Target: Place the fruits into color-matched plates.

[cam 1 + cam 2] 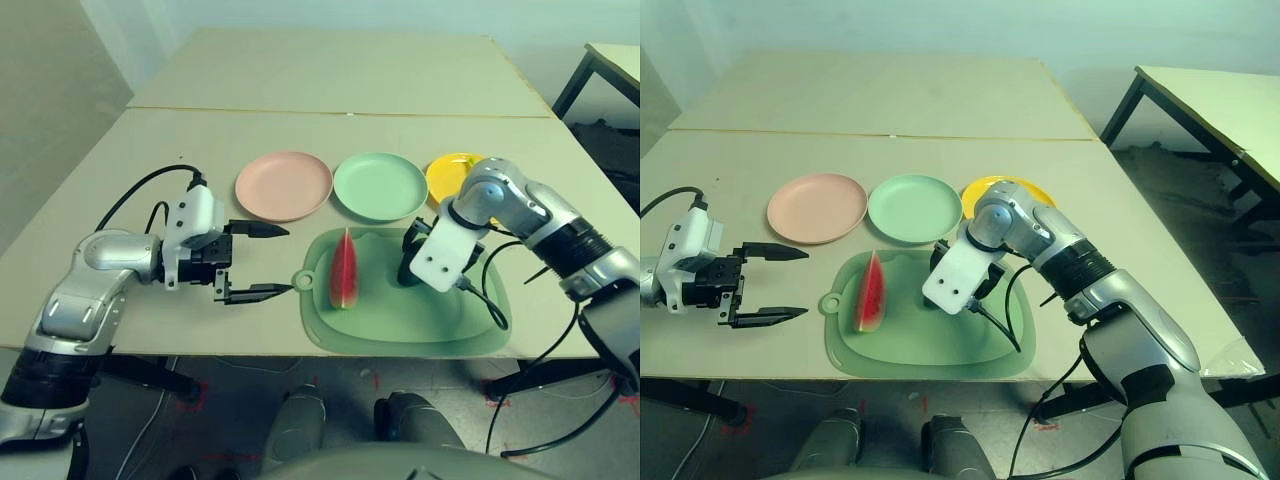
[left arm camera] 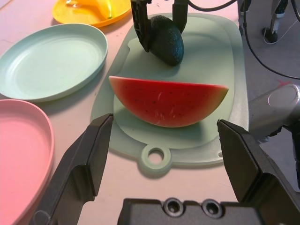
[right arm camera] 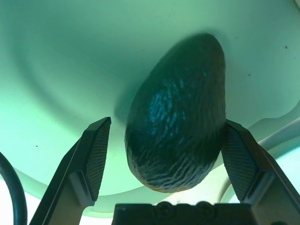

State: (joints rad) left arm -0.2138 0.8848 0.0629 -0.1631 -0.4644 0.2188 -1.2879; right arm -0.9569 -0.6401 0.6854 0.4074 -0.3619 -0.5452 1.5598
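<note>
My right claw [image 3: 161, 154] stands apart astride the avocado [image 3: 176, 115] lying on the mat [image 1: 400, 320]; it looks stiff, bumpy, likely slippery, so I'd pinch its broad middle; my left claw [image 1: 270, 260] hangs apart over the desk [image 1: 130, 170]

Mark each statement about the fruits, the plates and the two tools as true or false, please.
1. The banana lies in the yellow plate. True.
2. The watermelon wedge sits in the pink plate. False: it is on the green mat.
3. The right tool is open around the avocado. True.
4. The left tool holds the watermelon. False: it is open and empty.
5. The green plate holds the avocado. False: it is empty.
</note>
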